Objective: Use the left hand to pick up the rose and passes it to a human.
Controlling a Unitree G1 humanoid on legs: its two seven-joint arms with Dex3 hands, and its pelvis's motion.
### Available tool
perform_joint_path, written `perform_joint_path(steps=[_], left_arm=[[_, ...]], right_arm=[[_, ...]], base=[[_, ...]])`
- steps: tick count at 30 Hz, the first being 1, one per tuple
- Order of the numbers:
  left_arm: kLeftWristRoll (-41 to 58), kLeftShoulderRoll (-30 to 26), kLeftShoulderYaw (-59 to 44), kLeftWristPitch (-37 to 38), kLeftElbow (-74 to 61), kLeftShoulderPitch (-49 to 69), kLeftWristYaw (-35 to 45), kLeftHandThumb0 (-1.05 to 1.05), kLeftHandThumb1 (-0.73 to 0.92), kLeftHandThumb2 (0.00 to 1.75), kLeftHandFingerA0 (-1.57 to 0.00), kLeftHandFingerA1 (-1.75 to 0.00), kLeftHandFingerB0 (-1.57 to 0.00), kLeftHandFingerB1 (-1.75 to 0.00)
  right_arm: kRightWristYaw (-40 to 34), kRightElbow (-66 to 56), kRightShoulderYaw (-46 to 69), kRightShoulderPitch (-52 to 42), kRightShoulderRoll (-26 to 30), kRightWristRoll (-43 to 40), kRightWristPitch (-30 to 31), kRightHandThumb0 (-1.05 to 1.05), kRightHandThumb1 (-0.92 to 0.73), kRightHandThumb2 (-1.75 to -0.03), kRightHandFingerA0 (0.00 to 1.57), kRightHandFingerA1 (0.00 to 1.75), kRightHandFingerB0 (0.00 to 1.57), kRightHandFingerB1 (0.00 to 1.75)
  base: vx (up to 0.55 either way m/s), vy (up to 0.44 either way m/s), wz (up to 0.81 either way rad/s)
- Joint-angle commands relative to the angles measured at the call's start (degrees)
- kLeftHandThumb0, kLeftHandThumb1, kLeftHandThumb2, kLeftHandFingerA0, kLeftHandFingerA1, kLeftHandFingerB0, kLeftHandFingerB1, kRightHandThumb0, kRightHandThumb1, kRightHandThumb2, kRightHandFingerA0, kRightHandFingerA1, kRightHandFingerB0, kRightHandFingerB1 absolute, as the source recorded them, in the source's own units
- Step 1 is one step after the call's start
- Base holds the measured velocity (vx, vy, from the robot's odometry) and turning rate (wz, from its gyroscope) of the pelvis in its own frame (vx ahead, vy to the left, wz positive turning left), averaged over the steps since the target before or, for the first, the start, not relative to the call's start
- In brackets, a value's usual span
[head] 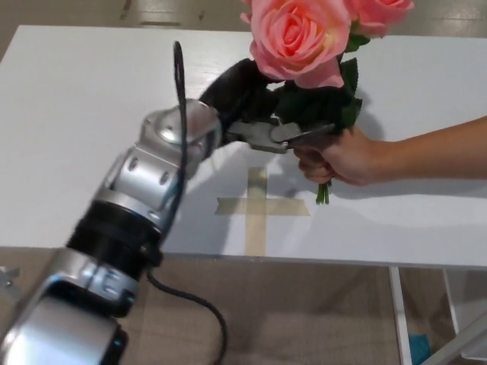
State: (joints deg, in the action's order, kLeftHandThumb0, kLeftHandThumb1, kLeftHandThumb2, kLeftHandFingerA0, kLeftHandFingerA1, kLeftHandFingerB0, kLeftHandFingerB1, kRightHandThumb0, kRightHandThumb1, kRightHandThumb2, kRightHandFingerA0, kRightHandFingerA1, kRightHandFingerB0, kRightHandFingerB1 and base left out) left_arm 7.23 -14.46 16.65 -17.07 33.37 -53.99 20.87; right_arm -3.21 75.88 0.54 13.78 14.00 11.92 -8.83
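Rose [298, 36]: off the table, raised above the far half — pink bloom near the top edge of the view, a second bloom partly cut off beside it, leaves below, stem end pointing down past a fist.
Left hand [242, 95]: lifted over the table [68, 129], black fingers beside the leaves and upper stems; they are fully open.
Person's hand [344, 157]: comes in from the picture's right, closed around the lower stems, just beside the robot's fingers.
Right hand: not in view.
Tape cross [257, 204]: bare on the table, below and in front of both hands.
Done, as judged: pick-up complete, rose carried to the person, person has a grip on it.
Left, as judged: the left hand must draw clear so the person alone holds the rose.
Risk: pulling away while the fingers are caught in leaves could tug or bend the stems.
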Motion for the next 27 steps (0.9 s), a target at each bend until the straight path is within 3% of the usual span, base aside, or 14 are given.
perform_joint_path(steps=[1, 4, 11, 12, 16, 17, 18, 19, 21, 22, 23, 24, 25, 27], left_arm=[[-3.6, -5.4, 1.6, 0.0, 1.3, -2.9, 11.0, -0.82, 0.48, 0.56, 0.00, 0.00, 0.00, 0.00], [-3.9, -12.2, -0.9, 1.3, 0.5, -4.4, 12.7, -0.82, 0.47, 0.56, 0.00, 0.00, 0.00, 0.00], [-0.8, -20.8, -7.3, 3.5, -1.7, -1.0, 18.0, -0.82, 0.48, 0.57, 0.00, 0.00, 0.00, 0.00], [-0.4, -22.3, -8.4, 3.7, -2.8, 0.4, 19.3, -0.82, 0.48, 0.57, 0.00, 0.00, 0.00, 0.00], [1.5, -26.8, -12.0, 4.4, -9.2, 6.6, 23.4, -0.78, 0.48, 0.56, 0.00, 0.00, 0.00, 0.00], [2.7, -28.0, -13.5, 3.9, -12.1, 9.1, 24.7, -0.77, 0.48, 0.55, 0.00, 0.00, 0.00, -0.01], [3.6, -28.9, -15.2, 5.4, -15.3, 12.4, 25.4, -0.72, 0.41, 0.80, 0.00, 0.00, 0.00, -0.07], [4.9, -29.7, -17.6, 6.6, -19.9, 17.2, 25.7, -0.74, 0.44, 0.58, 0.00, -0.18, -0.01, -0.24], [8.7, -31.2, -23.5, 7.1, -32.5, 28.8, 26.7, -0.66, 0.43, 0.55, -0.04, -0.24, -0.12, -0.27], [9.5, -31.3, -25.3, 7.3, -35.9, 32.0, 27.0, -0.65, 0.39, 0.72, -0.06, -0.28, -0.12, -0.35], [10.8, -31.2, -28.0, 7.0, -40.5, 36.7, 27.6, -0.63, 0.37, 0.67, -0.11, -0.36, -0.19, -0.35], [12.1, -30.6, -31.0, 7.5, -44.9, 42.2, 28.4, -0.28, 0.15, 0.80, -0.08, -0.51, -0.08, -0.48], [13.2, -30.0, -33.2, 7.6, -47.9, 46.1, 29.2, -0.59, 0.36, 0.65, -0.20, -0.38, -0.26, -0.37], [16.3, -28.4, -38.3, 6.5, -54.5, 55.2, 31.5, -0.51, 0.41, 0.53, -0.27, -0.33, -0.33, -0.32]], right_arm=[[0.8, 0.1, -0.1, -1.1, 0.1, -0.2, 0.7, -0.29, -0.68, -0.60, 0.72, 0.46, 0.53, 0.39], [0.7, 0.0, -0.1, -1.0, 0.4, -0.3, 0.8, -0.29, -0.68, -0.61, 0.72, 0.46, 0.53, 0.39], [0.4, 0.1, -0.2, -1.6, 0.4, -0.1, 0.8, -0.29, -0.68, -0.61, 0.72, 0.46, 0.54, 0.39], [0.4, 0.1, -0.4, -1.6, 0.4, 0.0, 0.9, -0.37, -0.60, -0.80, 0.66, 0.57, 0.50, 0.50], [0.6, 0.1, -0.5, -1.8, 0.8, 0.1, 0.8, -0.37, -0.60, -0.79, 0.64, 0.55, 0.50, 0.50], [0.5, 0.1, -0.6, -1.9, 0.8, 0.1, 0.8, -0.37, -0.60, -0.79, 0.64, 0.55, 0.49, 0.50], [0.4, 0.1, -0.6, -1.9, 0.9, 0.2, 0.8, -0.37, -0.60, -0.79, 0.65, 0.55, 0.49, 0.49], [0.3, 0.1, -0.7, -2.0, 1.0, 0.3, 0.7, -0.37, -0.59, -0.79, 0.64, 0.55, 0.48, 0.49], [-0.2, 0.2, -0.9, -2.3, 1.0, 0.5, 0.7, -0.37, -0.59, -0.78, 0.64, 0.55, 0.48, 0.49], [-0.2, 0.2, -0.8, -2.3, 1.1, 0.5, 0.7, -0.37, -0.59, -0.78, 0.64, 0.55, 0.48, 0.49], [-0.4, 0.2, -0.7, -2.5, 1.0, 0.5, 0.6, -0.37, -0.59, -0.78, 0.64, 0.55, 0.49, 0.49], [-0.6, 0.2, -0.7, -2.7, 0.9, 0.5, 0.4, -0.37, -0.59, -0.78, 0.64, 0.55, 0.49, 0.49], [-0.7, 0.2, -0.7, -2.8, 0.9, 0.5, 0.4, -0.37, -0.59, -0.78, 0.64, 0.55, 0.49, 0.49], [-1.1, 0.3, -0.5, -3.2, 0.6, 0.4, 0.2, -0.37, -0.59, -0.78, 0.64, 0.55, 0.49, 0.49]], base=[[0.00, 0.000, 0.00], [0.00, 0.000, 0.00], [0.00, 0.000, 0.00], [0.00, 0.000, 0.00], [0.00, 0.000, 0.00], [0.00, 0.000, 0.00], [0.00, 0.000, 0.00], [0.00, 0.000, 0.00], [0.00, 0.000, 0.00], [0.00, 0.000, 0.00], [0.00, 0.000, 0.00], [0.00, 0.000, 0.00], [0.00, 0.000, 0.00], [0.00, 0.000, 0.00]])
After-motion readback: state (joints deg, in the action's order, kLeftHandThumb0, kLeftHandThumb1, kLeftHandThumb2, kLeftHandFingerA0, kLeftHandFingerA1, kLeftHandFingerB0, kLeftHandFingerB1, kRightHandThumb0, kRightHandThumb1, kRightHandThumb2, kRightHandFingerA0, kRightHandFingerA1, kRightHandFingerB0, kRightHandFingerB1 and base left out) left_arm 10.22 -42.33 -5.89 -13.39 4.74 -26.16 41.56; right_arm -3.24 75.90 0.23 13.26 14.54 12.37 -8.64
